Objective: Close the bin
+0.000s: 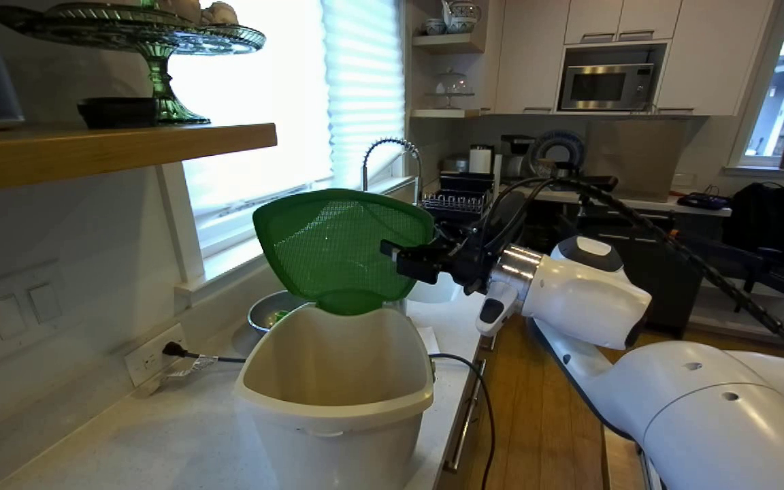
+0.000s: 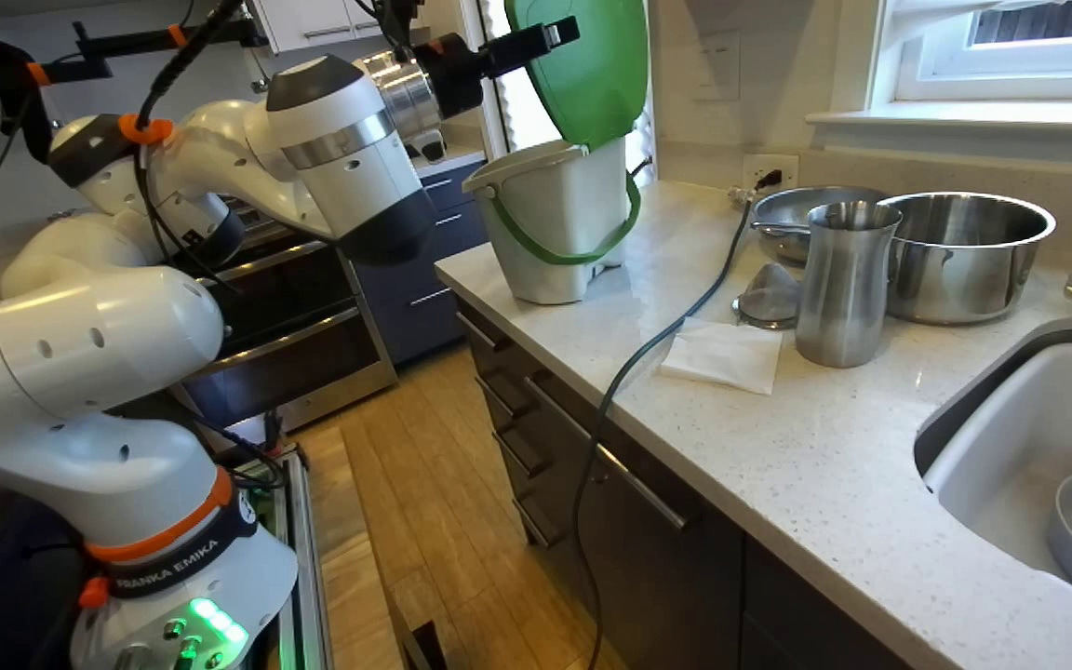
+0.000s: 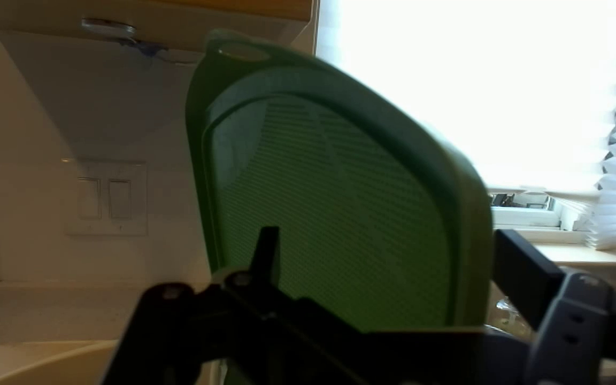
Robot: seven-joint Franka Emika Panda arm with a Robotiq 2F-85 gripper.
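Note:
The cream-white bin (image 1: 344,442) stands upright on the counter, its top uncovered. Its green lid (image 1: 337,231) is swung up at the hinge, the inner face showing in an exterior view and the outer face of the lid (image 2: 610,70) in an exterior view. A green handle (image 2: 582,256) hangs down the bin's side. My gripper (image 3: 386,232) is open at the lid's edge. In the wrist view one finger (image 3: 266,254) lies before the inner face, and the opposite finger (image 3: 527,270) is just past the rim. Whether either touches the lid I cannot tell.
A dark cable (image 2: 676,326) crosses the counter (image 2: 703,437) beside the bin. Steel bowls (image 2: 964,270), a steel cup (image 2: 843,288) and a paper napkin (image 2: 722,355) are near the sink (image 2: 1038,447). A wooden shelf (image 1: 126,153) juts from the wall.

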